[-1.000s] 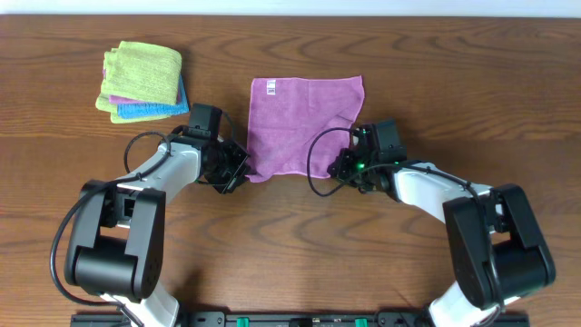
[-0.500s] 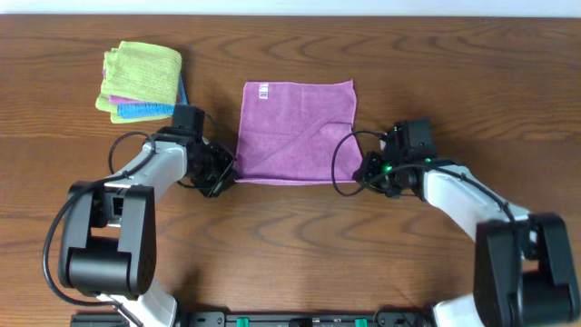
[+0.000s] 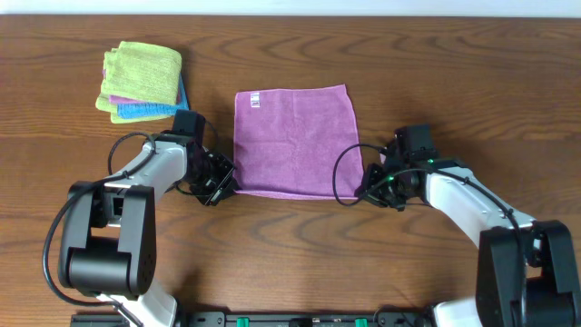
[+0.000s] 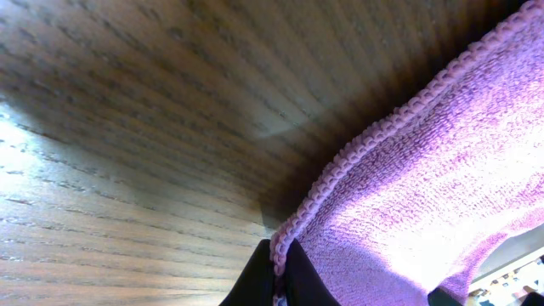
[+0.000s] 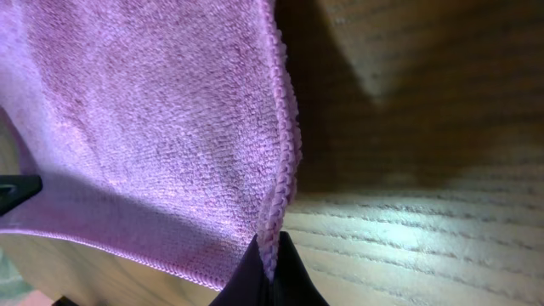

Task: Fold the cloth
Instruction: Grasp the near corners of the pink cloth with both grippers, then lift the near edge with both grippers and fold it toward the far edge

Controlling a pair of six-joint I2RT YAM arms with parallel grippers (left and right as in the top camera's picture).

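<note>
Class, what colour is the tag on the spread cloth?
White; the tag on the cloth shows best in the overhead view.

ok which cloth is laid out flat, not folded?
The purple cloth, open flat mid-table, near corners pinched by the left gripper and right gripper. The green towel and blue towel are folded, stacked far left.

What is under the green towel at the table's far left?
A thin pink layer and a blue towel peek out beneath the green towel; the rest of both is covered.

Stack of folded towels [image 3: 142, 82], lime-green over pink and bright blue, far-left on wooden table [image 3: 454, 82]
</note>
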